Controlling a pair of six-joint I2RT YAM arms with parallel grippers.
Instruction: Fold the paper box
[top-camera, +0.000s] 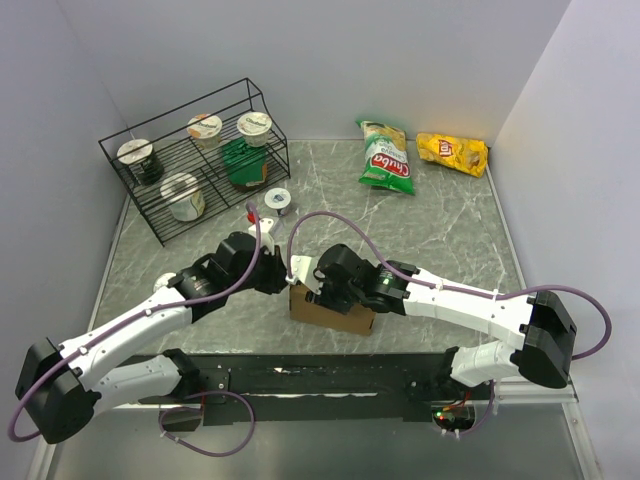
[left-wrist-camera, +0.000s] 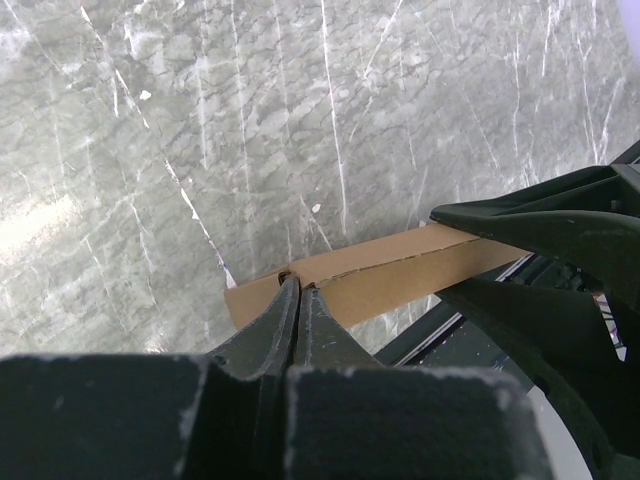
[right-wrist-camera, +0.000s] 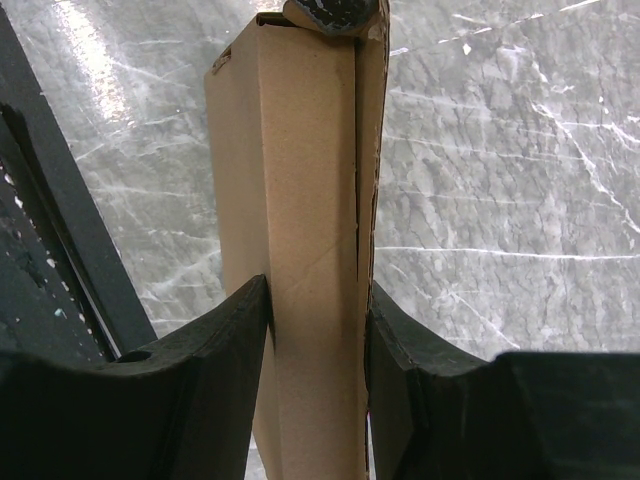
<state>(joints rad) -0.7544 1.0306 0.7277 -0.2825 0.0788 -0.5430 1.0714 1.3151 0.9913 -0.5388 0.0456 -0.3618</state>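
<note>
The paper box (top-camera: 330, 312) is plain brown cardboard, folded up into a narrow block at the table's near middle. My right gripper (top-camera: 322, 288) is shut on it; in the right wrist view its fingers (right-wrist-camera: 232, 330) press both long sides of the box (right-wrist-camera: 305, 200). My left gripper (top-camera: 285, 280) is at the box's left end. In the left wrist view its fingers (left-wrist-camera: 283, 318) are pressed together with their tips at the box's top edge (left-wrist-camera: 380, 270). I cannot see whether a flap is pinched between them.
A black wire rack (top-camera: 195, 160) with several cups stands at the back left. A small lidded cup (top-camera: 277, 199) lies by it. A green chip bag (top-camera: 386, 158) and a yellow chip bag (top-camera: 452, 152) lie at the back right. A black rail (top-camera: 330, 378) runs along the near edge.
</note>
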